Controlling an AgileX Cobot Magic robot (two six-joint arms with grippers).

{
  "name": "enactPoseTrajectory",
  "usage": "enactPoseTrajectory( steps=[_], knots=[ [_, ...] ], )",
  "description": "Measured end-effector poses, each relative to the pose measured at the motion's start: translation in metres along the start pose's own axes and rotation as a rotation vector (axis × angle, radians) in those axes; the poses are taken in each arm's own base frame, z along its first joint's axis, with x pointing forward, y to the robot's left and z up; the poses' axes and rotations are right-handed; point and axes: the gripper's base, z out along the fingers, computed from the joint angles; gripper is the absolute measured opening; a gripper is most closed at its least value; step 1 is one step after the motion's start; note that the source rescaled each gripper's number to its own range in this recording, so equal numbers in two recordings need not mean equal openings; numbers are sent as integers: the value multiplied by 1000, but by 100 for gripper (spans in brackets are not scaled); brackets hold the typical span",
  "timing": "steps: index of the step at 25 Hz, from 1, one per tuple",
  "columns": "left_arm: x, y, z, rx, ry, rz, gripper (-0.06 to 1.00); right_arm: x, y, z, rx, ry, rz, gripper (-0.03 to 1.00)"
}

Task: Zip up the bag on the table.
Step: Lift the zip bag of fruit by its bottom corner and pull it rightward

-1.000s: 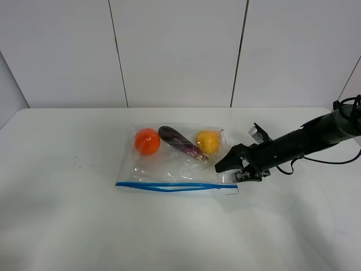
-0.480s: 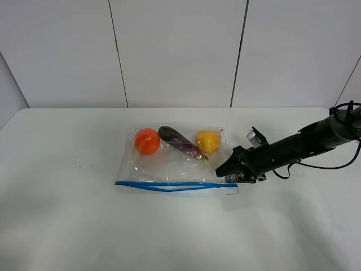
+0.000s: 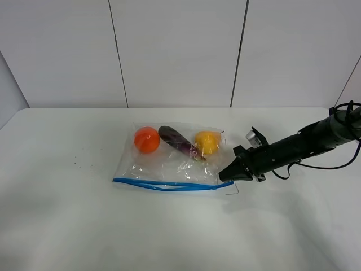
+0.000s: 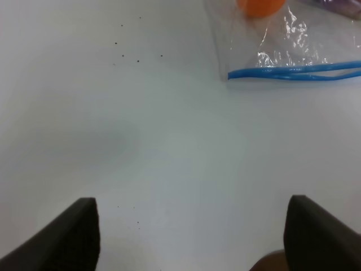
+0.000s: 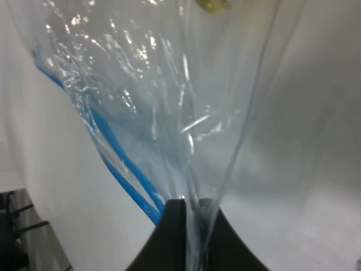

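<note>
The bag (image 3: 169, 161) lies flat near the middle of the counter (image 3: 84, 226). In the high view its long axis runs from 9 to 3 o'clock, and the blue zipper strip (image 3: 163, 184) lines the edge facing 6 o'clock. The right gripper (image 3: 225, 175) is pinched tight on the clear plastic at the 3 o'clock corner, beside the strip's end, so the step in hand looks like anchoring the bag. The strip's two blue lines part in places, so it seems not fully sealed. The left gripper (image 4: 192, 237) hangs wide apart and empty, off the bag's 9 o'clock end. It likely must reach the strip next and press along it.
</note>
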Motion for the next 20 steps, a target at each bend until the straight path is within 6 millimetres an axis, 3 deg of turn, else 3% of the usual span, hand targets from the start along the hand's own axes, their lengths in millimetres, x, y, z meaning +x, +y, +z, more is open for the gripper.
enactPoseTrajectory(
  steps=[8, 14, 20],
  knots=[
    [0, 0, 0, 0, 0, 0, 88, -4, 22, 5, -193, -32, 78, 0],
    [0, 0, 0, 0, 0, 0, 88, -10, 34, 12, -254, -78, 150, 0],
    [0, 0, 0, 0, 0, 0, 88, -16, 45, 5, -275, -118, 163, 0]
  ],
)
